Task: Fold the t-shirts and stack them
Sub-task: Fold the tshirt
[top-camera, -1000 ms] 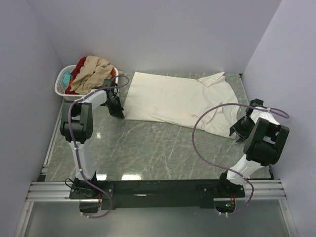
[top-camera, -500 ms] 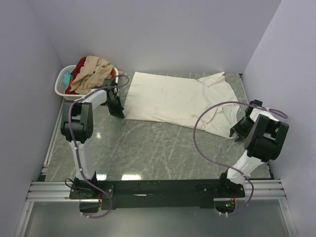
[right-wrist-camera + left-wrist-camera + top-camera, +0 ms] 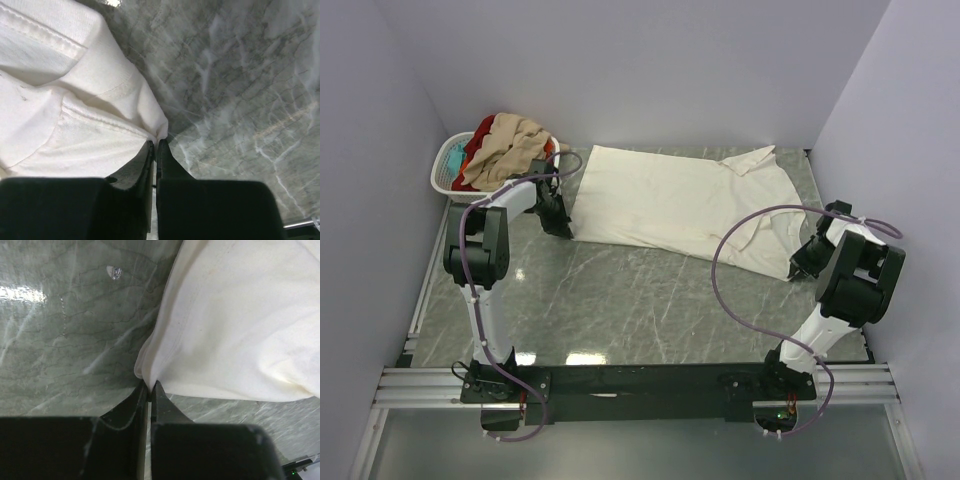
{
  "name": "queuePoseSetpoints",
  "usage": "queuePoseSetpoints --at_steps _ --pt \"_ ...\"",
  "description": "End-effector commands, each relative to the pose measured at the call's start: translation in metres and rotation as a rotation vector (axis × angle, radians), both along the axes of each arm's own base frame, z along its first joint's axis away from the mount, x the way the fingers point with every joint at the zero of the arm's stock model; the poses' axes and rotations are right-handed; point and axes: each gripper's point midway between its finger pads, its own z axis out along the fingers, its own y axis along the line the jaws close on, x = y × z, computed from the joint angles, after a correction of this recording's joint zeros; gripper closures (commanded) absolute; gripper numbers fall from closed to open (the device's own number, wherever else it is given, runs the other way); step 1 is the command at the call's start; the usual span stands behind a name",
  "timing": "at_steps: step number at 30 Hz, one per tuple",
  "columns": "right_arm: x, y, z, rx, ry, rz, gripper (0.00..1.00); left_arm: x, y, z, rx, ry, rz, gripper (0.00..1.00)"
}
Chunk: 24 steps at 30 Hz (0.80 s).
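Observation:
A large cream-white t-shirt [image 3: 670, 205] lies spread across the back of the table. My left gripper [image 3: 563, 230] is shut on its near left corner; the left wrist view has the cloth [image 3: 235, 315] pinched between the black fingers [image 3: 131, 405] of the left gripper [image 3: 150, 385]. At the shirt's near right corner my right gripper [image 3: 798, 268] is shut on the cloth. In the right wrist view, the right gripper [image 3: 156, 142] nips a fold of the hem [image 3: 100, 125]. More t-shirts, tan [image 3: 505, 150] and red [image 3: 483, 135], are heaped in the basket.
A white slotted laundry basket [image 3: 447, 165] stands at the back left against the wall. Pale walls close in the left, back and right. A purple cable [image 3: 740, 260] loops from the right arm over the marbled green table [image 3: 640, 300].
My right gripper has closed on the shirt's near right corner; it was open a second ago. The left gripper has stayed shut on its corner without moving.

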Motion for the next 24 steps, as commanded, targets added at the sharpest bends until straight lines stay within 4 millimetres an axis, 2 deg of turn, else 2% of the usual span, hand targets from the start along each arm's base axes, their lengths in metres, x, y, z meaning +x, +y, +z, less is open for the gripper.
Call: queuePoseSetpoints --at_steps 1,10,19,22,23,24 --pt "-0.007 -0.022 0.001 -0.093 0.043 -0.001 1.00 0.012 0.012 0.001 0.079 -0.055 -0.002 1.00" --pt "-0.029 -0.043 0.023 -0.194 0.094 -0.050 1.00 0.016 0.032 0.025 0.176 -0.146 0.026 1.00" --pt "-0.038 -0.039 0.025 -0.192 0.109 -0.061 1.00 -0.001 0.026 0.030 0.166 -0.146 0.003 1.00" --pt "-0.038 -0.038 0.033 -0.195 0.095 -0.059 0.89 -0.009 0.029 0.031 0.182 -0.126 0.007 0.97" --pt "-0.038 -0.038 0.036 -0.198 0.092 -0.058 0.77 -0.012 0.030 0.032 0.187 -0.114 0.010 0.92" --pt "-0.037 -0.038 0.041 -0.199 0.079 -0.057 0.72 -0.012 0.032 0.037 0.199 -0.124 0.019 0.79"
